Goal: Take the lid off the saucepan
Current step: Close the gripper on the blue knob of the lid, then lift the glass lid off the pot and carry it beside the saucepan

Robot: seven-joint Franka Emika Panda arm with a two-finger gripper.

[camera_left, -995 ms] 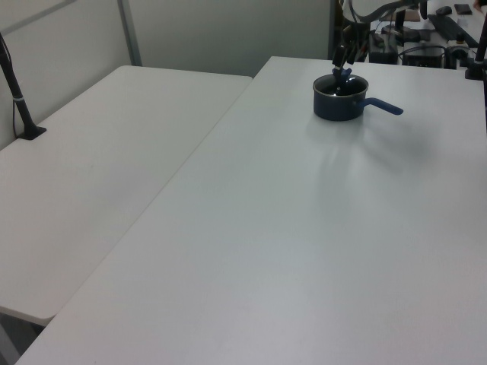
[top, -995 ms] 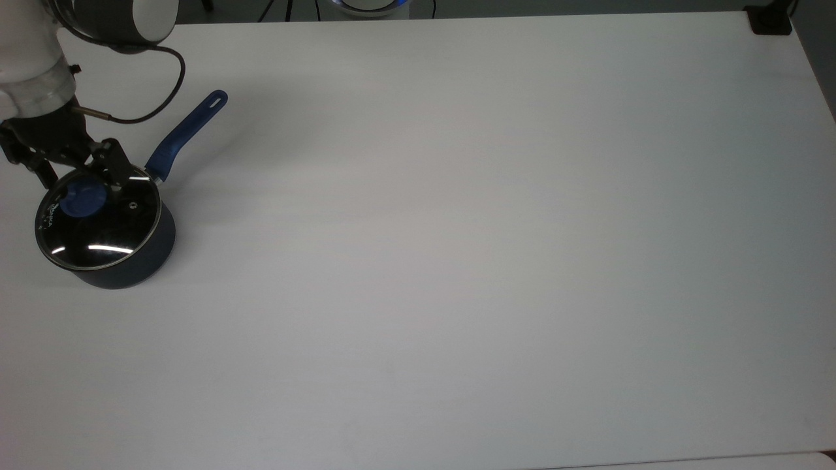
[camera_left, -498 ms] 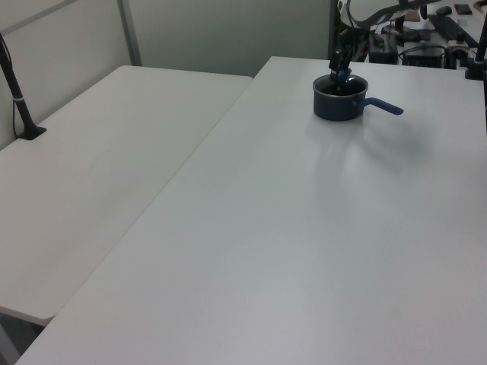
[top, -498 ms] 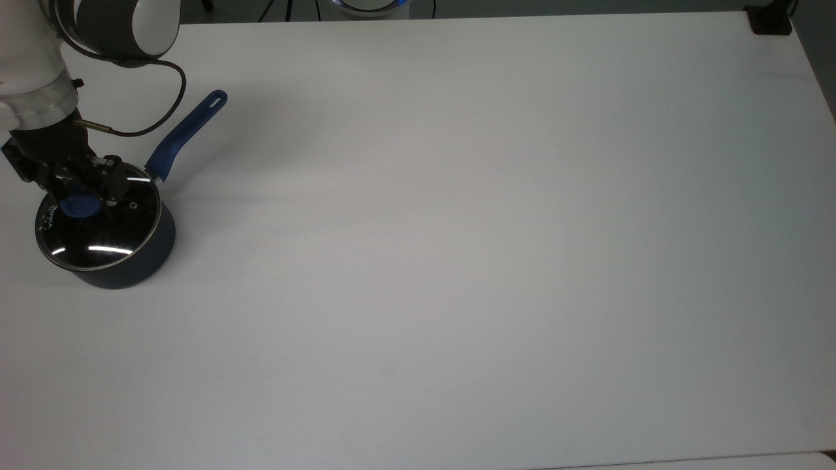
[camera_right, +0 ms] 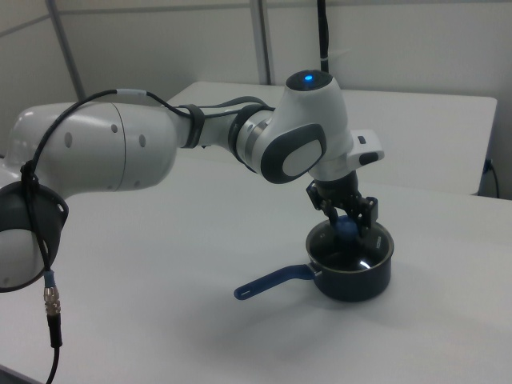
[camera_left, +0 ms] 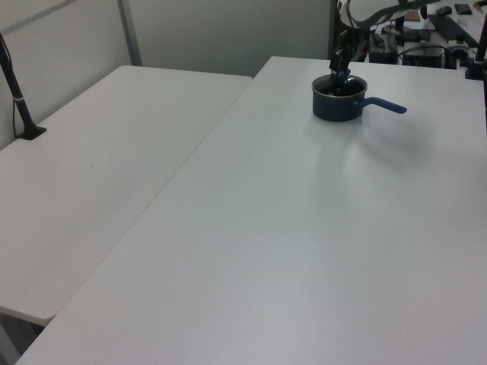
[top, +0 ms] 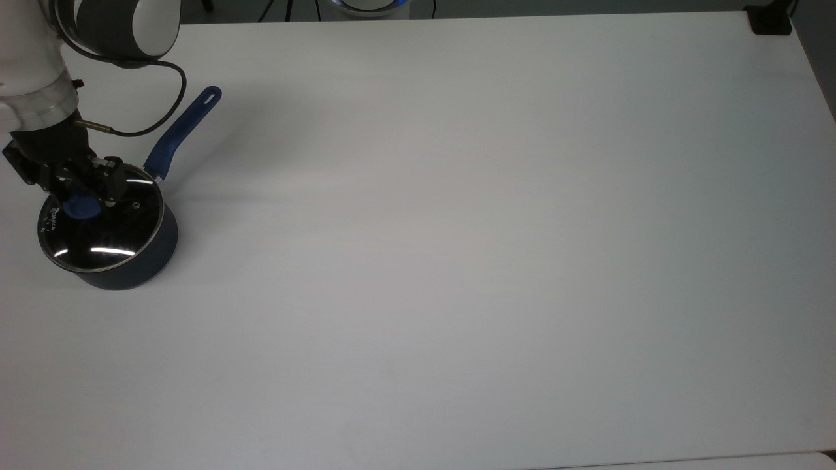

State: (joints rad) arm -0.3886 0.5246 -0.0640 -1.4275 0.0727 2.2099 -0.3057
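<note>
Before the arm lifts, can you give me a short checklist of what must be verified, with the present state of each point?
1. Fingers on either side of the blue round knob: ok; the right view shows one on each side.
2. Grip firm on the knob: cannot tell.
3. Round clear glass lid with thin metal rim seated flat on the small dark navy saucepan: ok.
4. Long blue handle apart from the arm: ok, it points away toward the top view's upper right.
5. Black cable away from the lid: ok, though it loops close to the handle.
6. White table has space to put the lid down: ok.
</note>
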